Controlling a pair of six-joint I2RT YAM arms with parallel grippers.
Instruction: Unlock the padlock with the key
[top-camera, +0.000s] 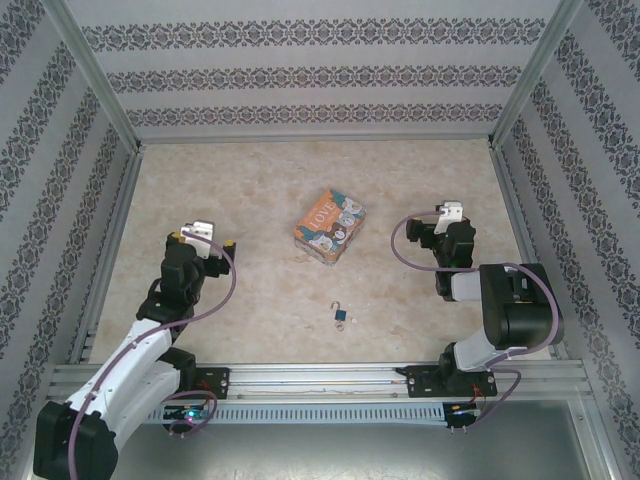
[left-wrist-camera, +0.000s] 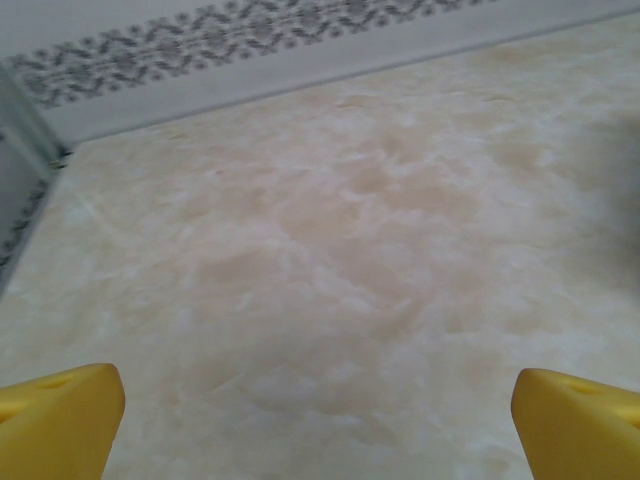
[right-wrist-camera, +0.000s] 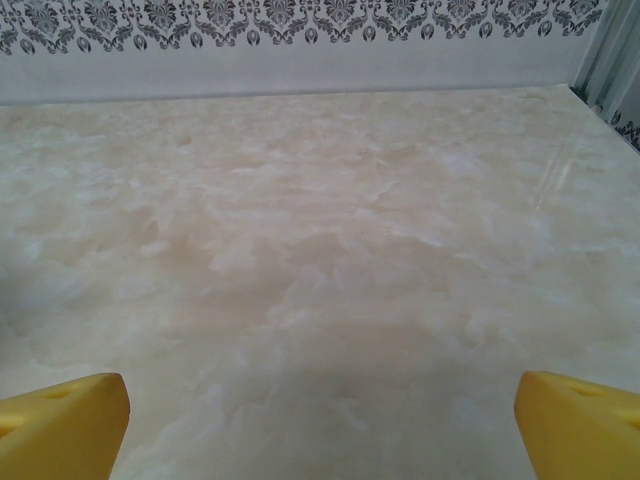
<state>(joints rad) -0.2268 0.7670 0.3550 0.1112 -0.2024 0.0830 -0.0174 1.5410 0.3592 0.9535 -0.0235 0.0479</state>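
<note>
The padlock (top-camera: 341, 315) lies at lower centre of the surface (top-camera: 250, 180), below the printed box (top-camera: 328, 225). The left hand (top-camera: 201, 240) and right hand (top-camera: 437, 222) both stand spread wide.

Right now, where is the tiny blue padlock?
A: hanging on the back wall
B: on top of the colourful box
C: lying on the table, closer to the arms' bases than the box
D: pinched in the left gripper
C: the padlock lies flat on the table, apart from the box and on its near side.
</note>
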